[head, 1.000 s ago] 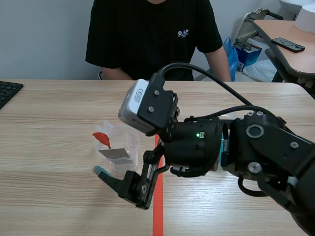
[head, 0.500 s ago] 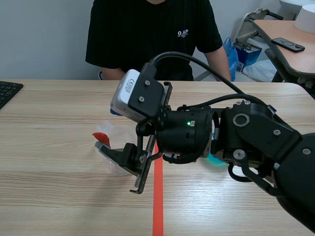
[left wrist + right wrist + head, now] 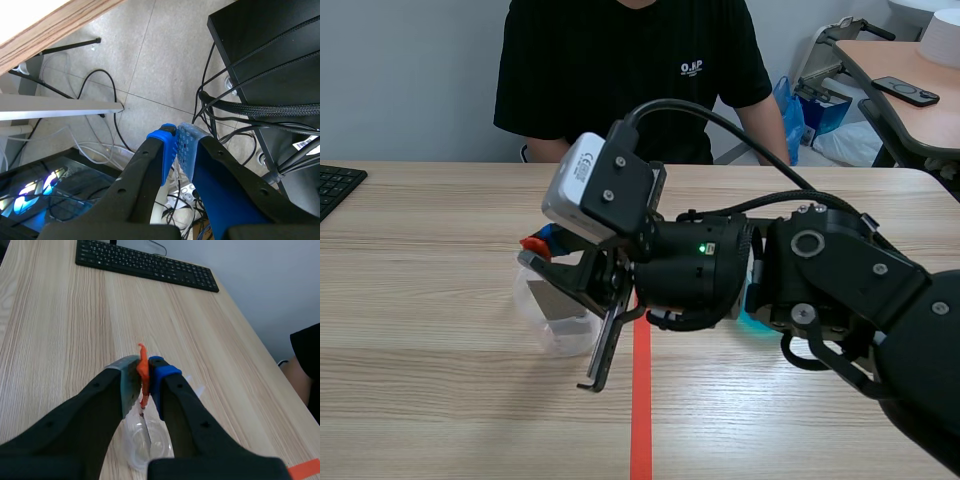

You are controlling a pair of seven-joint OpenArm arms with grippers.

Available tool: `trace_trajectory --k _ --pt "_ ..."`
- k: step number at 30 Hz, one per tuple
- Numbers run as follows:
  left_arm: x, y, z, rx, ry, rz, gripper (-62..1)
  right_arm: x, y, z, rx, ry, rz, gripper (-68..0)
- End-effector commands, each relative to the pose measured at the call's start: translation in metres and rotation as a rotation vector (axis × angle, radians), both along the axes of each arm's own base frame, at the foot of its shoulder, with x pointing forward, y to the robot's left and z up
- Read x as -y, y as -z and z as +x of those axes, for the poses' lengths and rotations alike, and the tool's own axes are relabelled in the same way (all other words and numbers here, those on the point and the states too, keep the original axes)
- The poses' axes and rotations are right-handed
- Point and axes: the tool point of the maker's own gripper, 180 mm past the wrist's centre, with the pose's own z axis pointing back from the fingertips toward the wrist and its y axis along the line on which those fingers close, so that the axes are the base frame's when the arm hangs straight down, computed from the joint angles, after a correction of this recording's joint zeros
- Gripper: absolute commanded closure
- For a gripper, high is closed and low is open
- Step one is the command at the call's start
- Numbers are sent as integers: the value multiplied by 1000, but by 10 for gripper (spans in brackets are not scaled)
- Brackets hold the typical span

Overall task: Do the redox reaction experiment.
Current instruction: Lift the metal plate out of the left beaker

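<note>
Right pincer [image 3: 144, 371]: clamped on the orange tab [image 3: 142, 356] of the metal strip [image 3: 556, 304].
Strip: lower end in the clear cup [image 3: 542, 322], 9 o'clock of the tape line [image 3: 641, 400] on the worktop [image 3: 420, 300].
Left pincer [image 3: 177, 146]: together, empty.
Technique: move vertically; a wall touch likely tips the cup.

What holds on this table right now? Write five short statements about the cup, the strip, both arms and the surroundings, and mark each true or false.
1. The jaws of the right arm are shut on the orange-red tab. True.
2. The metal strip lies flat beside the clear cup. False: it hangs from the tab down into the cup.
3. The jaws of the left arm hold the cup. False: they are shut on nothing, over floor cables.
4. A black keyboard lies on the table. True.
5. Nobody sits across the table. False: a person in a black shirt sits there.
</note>
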Motion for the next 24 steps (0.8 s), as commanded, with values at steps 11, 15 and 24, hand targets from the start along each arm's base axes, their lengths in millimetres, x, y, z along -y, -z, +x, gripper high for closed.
trace_trajectory --k 11,15,24 --pt "-7 -6 3 17 8 15 -38 7 -27 13 14 37 102 -17" --pt "-7 -6 3 17 8 14 -38 8 -30 23 -11 65 88 -17" --pt "-6 -6 3 19 9 14 -38 6 -49 37 -66 60 60 -17"
